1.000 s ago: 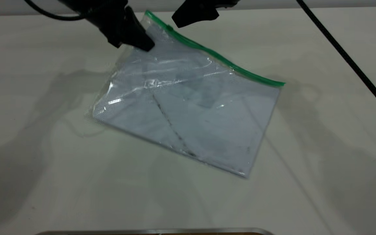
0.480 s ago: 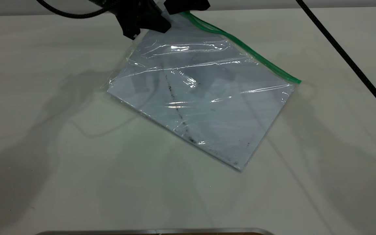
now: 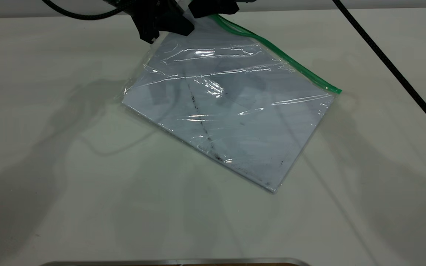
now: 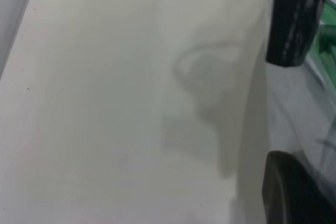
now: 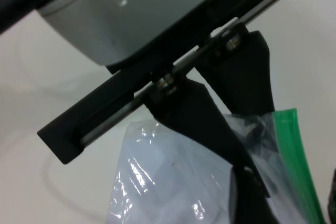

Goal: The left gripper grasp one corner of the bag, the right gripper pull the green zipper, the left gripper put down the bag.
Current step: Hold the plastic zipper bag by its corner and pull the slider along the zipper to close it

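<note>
The clear bag with white paper inside lies slanted, its near edge on the table and its far corner raised. My left gripper is shut on that corner of the bag, where the green zipper ends. The zipper runs along the far right edge, also in the right wrist view. My right gripper hovers at the zipper's upper end, open, with the green strip between its fingers. One of its fingers shows in the left wrist view. The slider is hidden.
The white table spreads all around the bag. A thick black cable crosses the right side diagonally. A metal edge runs along the near side.
My left gripper has carried the bag's corner up and to the right, swinging the bag. My right gripper has come in to the zipper's upper end. Little has moved in the last half second.
</note>
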### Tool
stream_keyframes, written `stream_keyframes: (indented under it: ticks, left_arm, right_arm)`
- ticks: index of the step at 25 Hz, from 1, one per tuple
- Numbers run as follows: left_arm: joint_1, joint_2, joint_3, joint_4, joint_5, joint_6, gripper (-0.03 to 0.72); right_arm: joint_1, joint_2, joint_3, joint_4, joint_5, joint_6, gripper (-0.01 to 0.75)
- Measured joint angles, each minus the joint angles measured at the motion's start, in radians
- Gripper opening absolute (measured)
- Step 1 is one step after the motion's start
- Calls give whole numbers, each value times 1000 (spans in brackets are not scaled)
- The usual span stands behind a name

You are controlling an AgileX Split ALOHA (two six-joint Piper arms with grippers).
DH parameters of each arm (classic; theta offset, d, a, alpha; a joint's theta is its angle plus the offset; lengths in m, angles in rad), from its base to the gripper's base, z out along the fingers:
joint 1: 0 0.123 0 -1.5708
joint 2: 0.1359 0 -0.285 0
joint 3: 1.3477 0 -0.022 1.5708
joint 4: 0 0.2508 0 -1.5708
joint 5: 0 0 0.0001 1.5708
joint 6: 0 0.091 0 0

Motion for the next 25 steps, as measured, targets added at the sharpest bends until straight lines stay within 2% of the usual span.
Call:
stream_keyframes:
  ticks: [13,20,25]
  left_arm:
    - [0,-5,2,-45,1,2,53]
    - [3,-14,6,-52,1,3,53]
    - [3,-18,6,-53,0,3,53]
  right_arm:
    - [-2,1,-1,-5,-18,-13,40]
    - [-2,1,-4,14,-25,-16,13]
    - [-2,1,-4,35,-27,3,62]
